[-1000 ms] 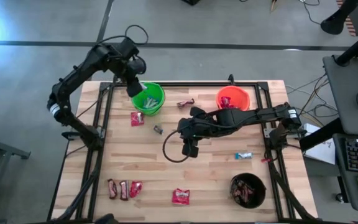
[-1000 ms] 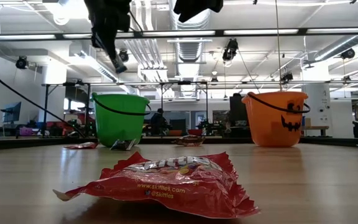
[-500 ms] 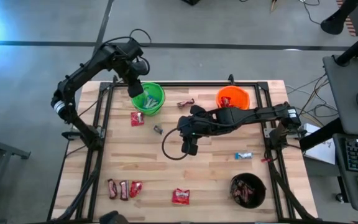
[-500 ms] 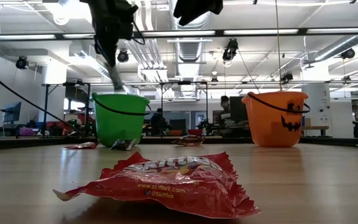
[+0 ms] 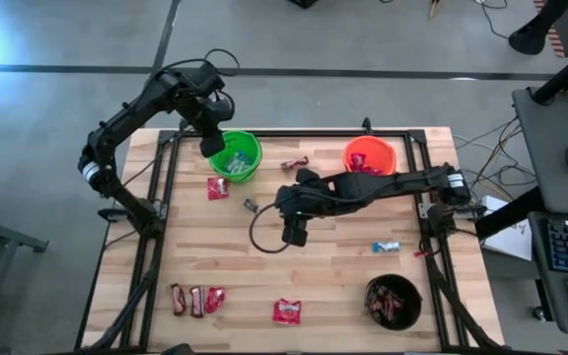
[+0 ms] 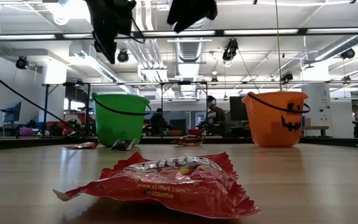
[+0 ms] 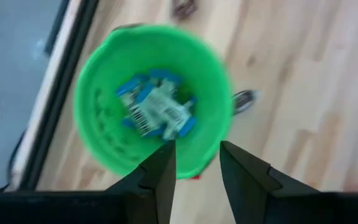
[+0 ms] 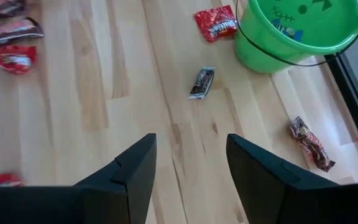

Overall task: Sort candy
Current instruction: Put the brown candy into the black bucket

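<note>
My left gripper (image 5: 212,143) hangs open over the green bucket (image 5: 237,158), with nothing between its fingers (image 7: 166,171). A light-blue-and-white bar (image 7: 160,112) lies on the bottom of that bucket. My right gripper (image 8: 191,162) stands partly open above the middle of the table (image 5: 292,232), touching nothing. A small dark bar (image 8: 201,82) lies flat on the wood beyond it, toward the green bucket (image 8: 297,31). More candy lies loose: a red packet (image 5: 218,187), a dark bar (image 5: 294,164), a blue-and-white bar (image 5: 386,246).
An orange bucket (image 5: 369,156) stands at the far right and a black bucket (image 5: 392,301) holding dark bars at the near right. A red packet (image 6: 166,180) lies near the front edge, and three sweets (image 5: 195,299) lie at the near left. A cable loops under the right arm (image 5: 264,232).
My left gripper has let go of a light bar above the green bucket; the bar has dropped from the fingertips into the bucket. My right gripper has shifted a little toward the table's left, staying above the wood.
</note>
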You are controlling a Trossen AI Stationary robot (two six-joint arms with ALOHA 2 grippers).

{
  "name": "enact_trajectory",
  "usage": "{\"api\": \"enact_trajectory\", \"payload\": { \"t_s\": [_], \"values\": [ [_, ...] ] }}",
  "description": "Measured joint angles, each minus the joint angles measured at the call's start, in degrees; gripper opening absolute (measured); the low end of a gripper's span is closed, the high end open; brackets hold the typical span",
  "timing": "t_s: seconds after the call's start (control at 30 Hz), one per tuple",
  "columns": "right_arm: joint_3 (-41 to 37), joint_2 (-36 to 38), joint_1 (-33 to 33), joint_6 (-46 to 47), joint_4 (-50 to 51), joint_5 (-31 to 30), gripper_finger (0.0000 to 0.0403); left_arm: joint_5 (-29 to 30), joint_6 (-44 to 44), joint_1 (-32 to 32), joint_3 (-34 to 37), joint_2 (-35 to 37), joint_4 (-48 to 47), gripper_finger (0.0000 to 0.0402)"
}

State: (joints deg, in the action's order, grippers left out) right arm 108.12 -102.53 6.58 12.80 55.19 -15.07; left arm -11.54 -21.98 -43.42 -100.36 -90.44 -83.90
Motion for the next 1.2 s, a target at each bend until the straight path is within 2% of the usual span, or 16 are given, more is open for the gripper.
{"api": "enact_trajectory", "payload": {
  "t_s": [0.13,0.43,0.6,0.97,1.2],
  "values": [
    [0.0,-2.6,-1.9,-1.7,-1.6,-0.1,0.0187,-4.4,-0.3,0.1,0.0,1.9,0.4,0.0108],
    [0.0,-6.5,-6.5,-3.0,-9.5,0.5,0.0187,-4.5,-0.2,0.2,0.0,6.5,0.4,0.0108],
    [0.0,-8.8,-7.6,-3.5,-16.0,3.6,0.0187,-4.5,-0.2,0.3,0.0,8.7,0.6,0.0108],
    [0.0,-14.8,-10.7,-9.4,-23.1,3.8,0.0187,-4.5,-1.5,0.3,0.0,10.3,1.0,0.0108],
    [0.0,-16.1,-12.7,-8.3,-27.0,9.3,0.0187,-4.5,0.0,0.3,0.0,10.2,1.4,0.0108]
  ]
}}
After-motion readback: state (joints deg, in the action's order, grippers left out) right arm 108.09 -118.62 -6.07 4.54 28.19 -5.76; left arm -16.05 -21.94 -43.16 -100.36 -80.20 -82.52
